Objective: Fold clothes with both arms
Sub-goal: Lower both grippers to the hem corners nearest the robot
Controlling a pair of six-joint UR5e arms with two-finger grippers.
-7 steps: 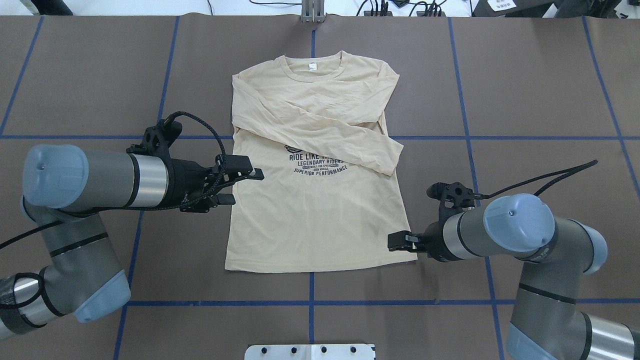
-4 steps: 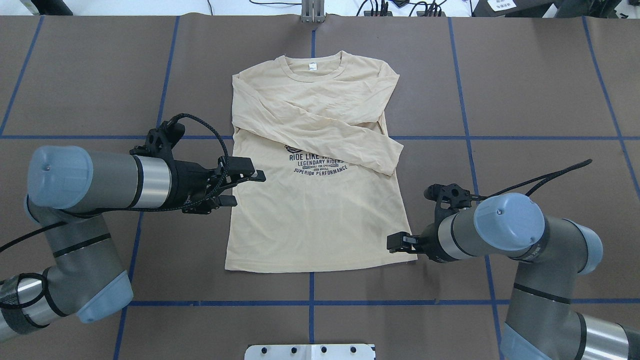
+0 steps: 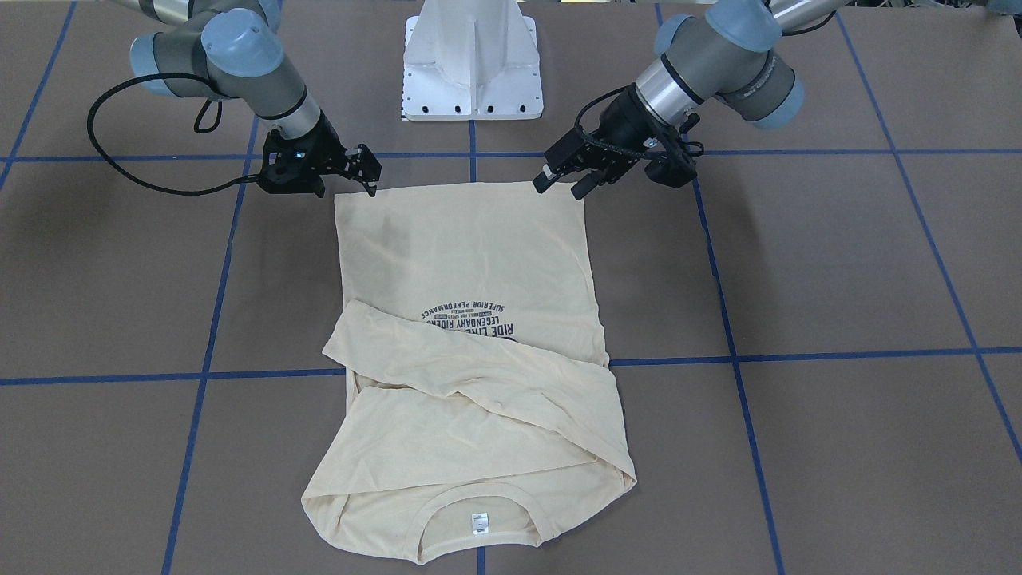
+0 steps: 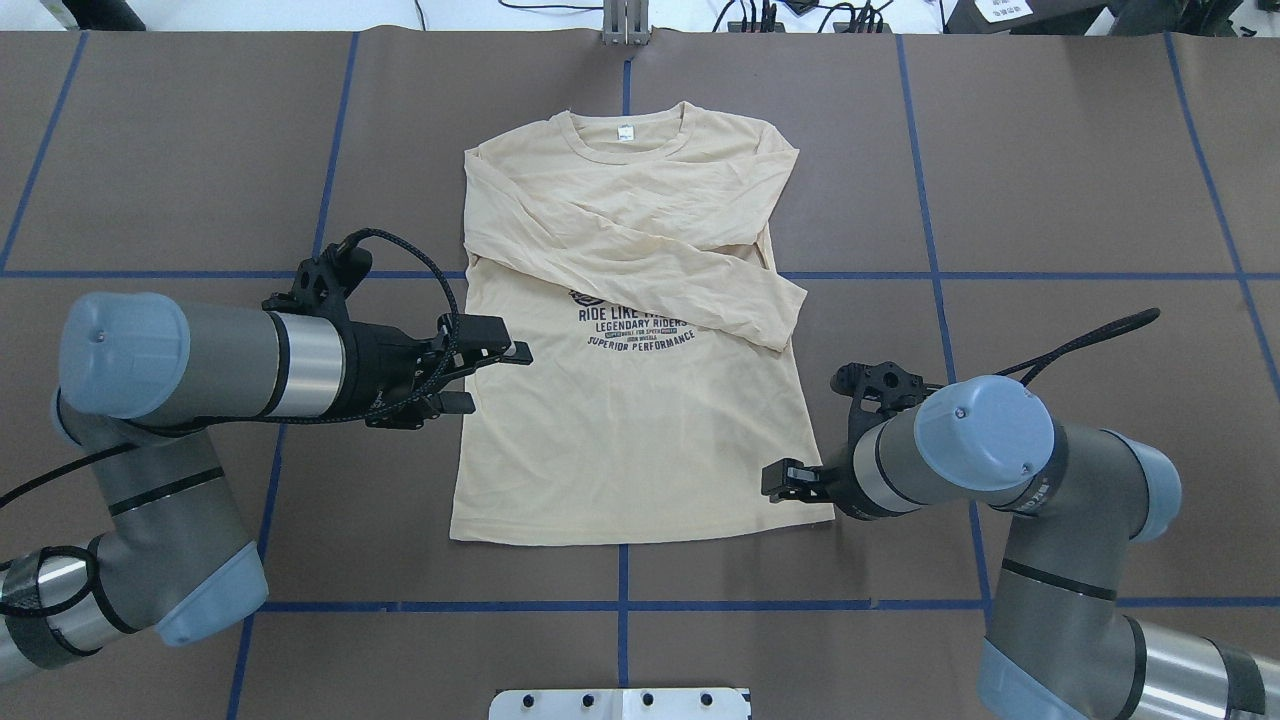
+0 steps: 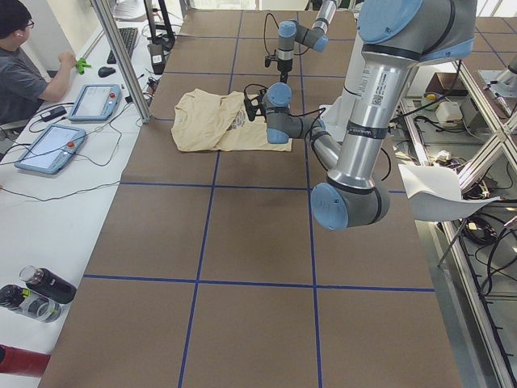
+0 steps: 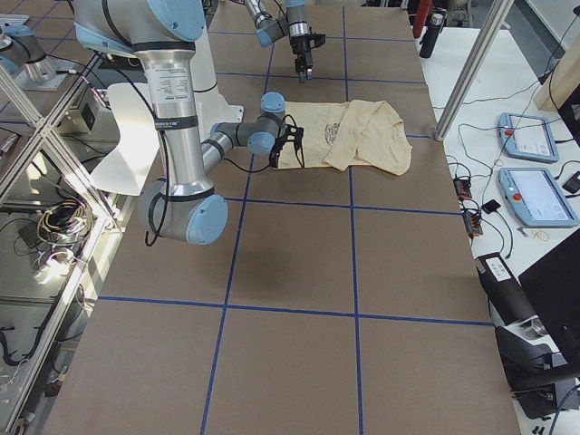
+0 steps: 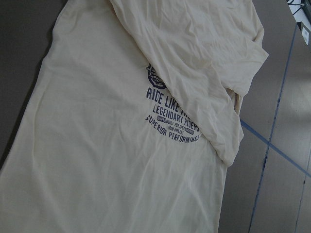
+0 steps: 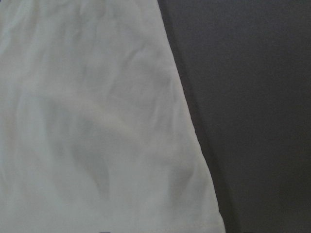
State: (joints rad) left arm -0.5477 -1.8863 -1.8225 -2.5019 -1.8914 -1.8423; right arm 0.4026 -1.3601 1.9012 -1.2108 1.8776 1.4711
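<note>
The cream-yellow long-sleeved shirt [image 4: 620, 430] lies flat on the brown table, collar at the far side, both sleeves folded across the chest over part of the navy print. It also shows in the front view [image 3: 463, 247]. My left gripper [image 4: 490, 376] is open and empty, held above the shirt's left side edge at print height; in the front view [image 3: 563, 182] it hangs over the hem corner. My right gripper [image 4: 780, 482] is open and low at the shirt's near right hem corner, also seen from the front [image 3: 366, 172]. The right wrist view shows that hem corner [image 8: 87, 121] close below.
The white pedestal base [image 3: 473, 56] stands at the near table edge behind the hem. Blue tape lines [image 4: 930, 200] grid the brown table. A metal post [image 4: 625, 25] stands at the far edge. An operator [image 5: 20, 73] sits with tablets beyond the table's far side.
My right arm has moved a little to the left, bringing its gripper closer over the shirt's hem corner. My left gripper has barely shifted.
</note>
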